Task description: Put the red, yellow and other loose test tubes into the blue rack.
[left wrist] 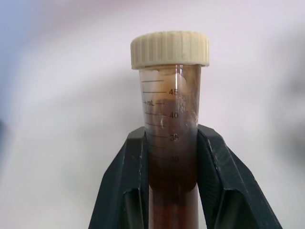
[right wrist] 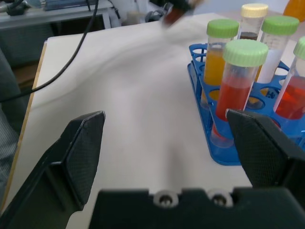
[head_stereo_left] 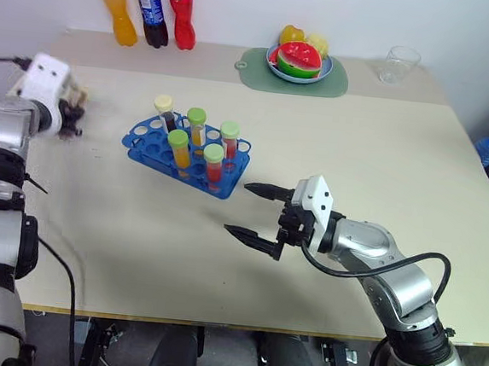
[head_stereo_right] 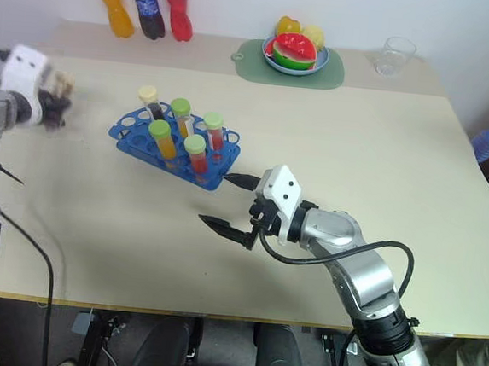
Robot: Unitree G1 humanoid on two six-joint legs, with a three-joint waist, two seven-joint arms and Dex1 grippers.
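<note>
A maroon test tube (left wrist: 167, 138) with a cream cap sat clamped in the left gripper (head_stereo_left: 69, 116), held up near the worktop's (head_stereo_left: 359, 150) left edge. The blue rack (head_stereo_left: 149, 145) stood well apart, five tubes already in it. Next came carrying it across to a free hole. The right gripper (head_stereo_left: 255, 211) hung agape just beside the rack.

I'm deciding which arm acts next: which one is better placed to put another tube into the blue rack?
Left, probably. The left tool is shut on a cream-capped tube. The right tool is open and empty beside the blue rack.
</note>
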